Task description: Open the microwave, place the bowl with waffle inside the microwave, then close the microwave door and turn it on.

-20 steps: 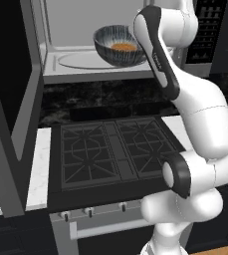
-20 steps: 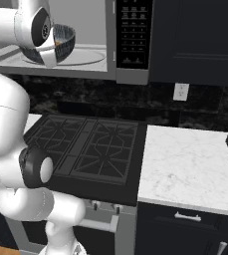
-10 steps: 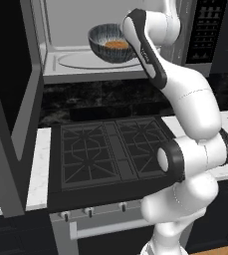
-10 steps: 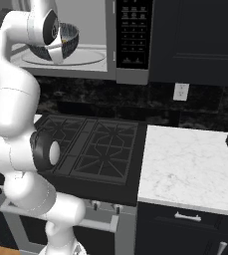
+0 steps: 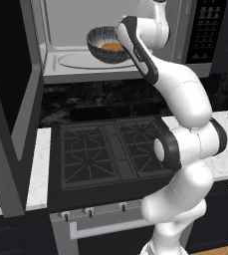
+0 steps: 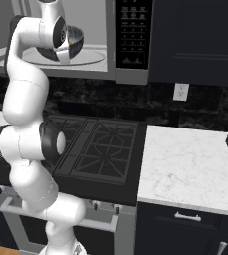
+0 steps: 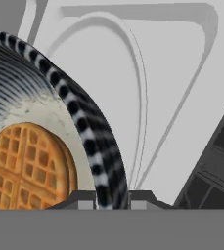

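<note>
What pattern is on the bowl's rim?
The bowl rim has dark blue-grey and white stripes, clearest in the hand view, beside the orange-brown waffle.

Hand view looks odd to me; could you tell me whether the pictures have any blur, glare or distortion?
Hand view: sharp but very close, so the bowl rim bulges across the frame and the waffle is cut off at the bottom by the gripper. Left base view: sharp, evenly lit, no glare on the microwave floor. Right base view: sharp too; a soft highlight on the bowl's side.
</note>
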